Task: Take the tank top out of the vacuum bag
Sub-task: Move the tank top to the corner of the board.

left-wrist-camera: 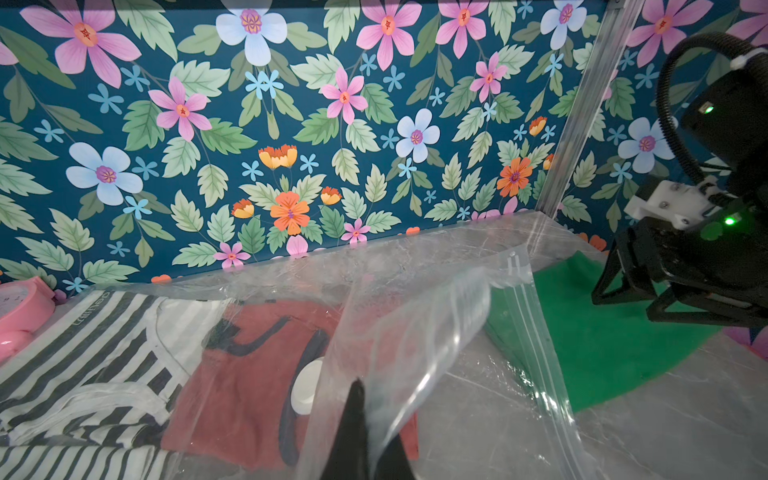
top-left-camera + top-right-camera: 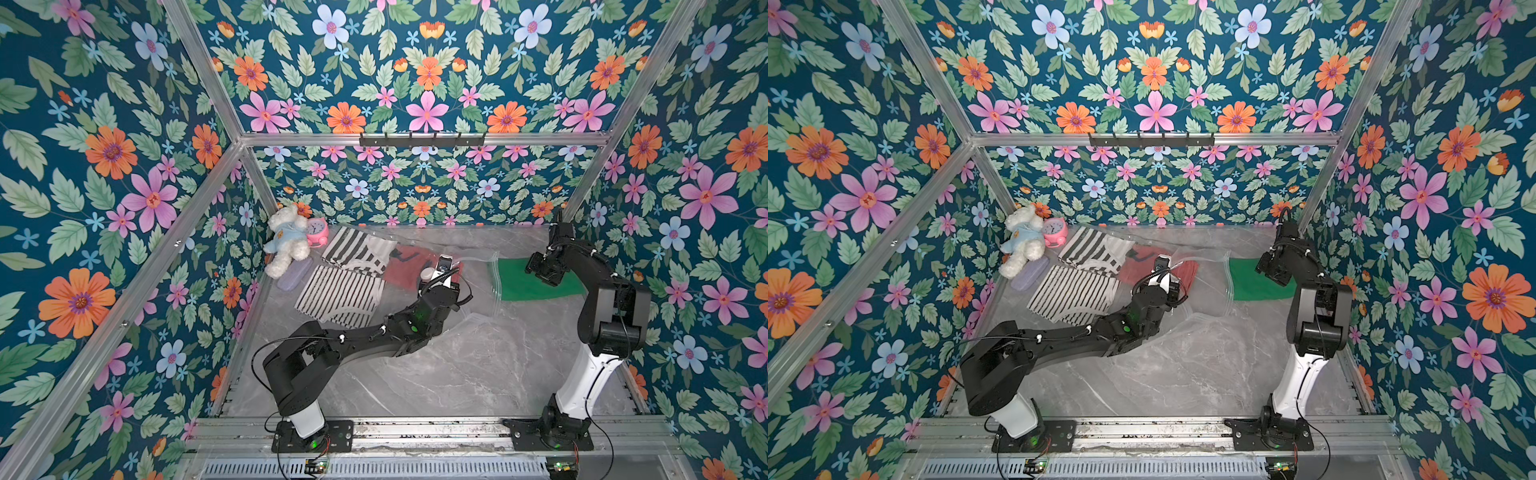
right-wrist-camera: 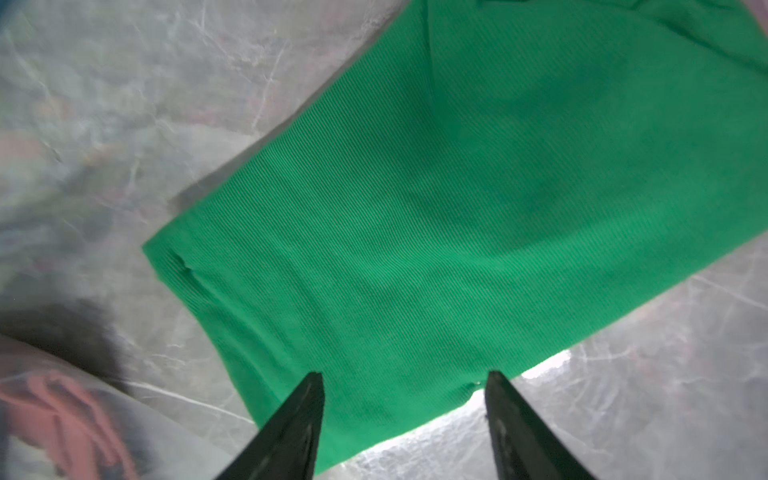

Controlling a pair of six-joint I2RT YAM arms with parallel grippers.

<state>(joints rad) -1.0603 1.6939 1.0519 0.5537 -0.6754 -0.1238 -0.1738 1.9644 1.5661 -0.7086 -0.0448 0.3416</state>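
Found the bag flat across the far part of the table, long axis left to right, with the zip strip at its right end and the mouth pointing toward the right arm. Noted the valve cap near mid-length, over a red garment, and striped clothes inside toward the left end. Saw the top, green, flat on the table just outside the mouth, long axis also left to right, with one narrow edge seen through the plastic at the zip strip. Found the left gripper with jaws together, clamped on a raised flap of the bag beside the cap. Found the right gripper above the top's edge, jaws apart; could not tell whether the fingertips touched the cloth. Noted a teddy and a pink clock in the far left corner.
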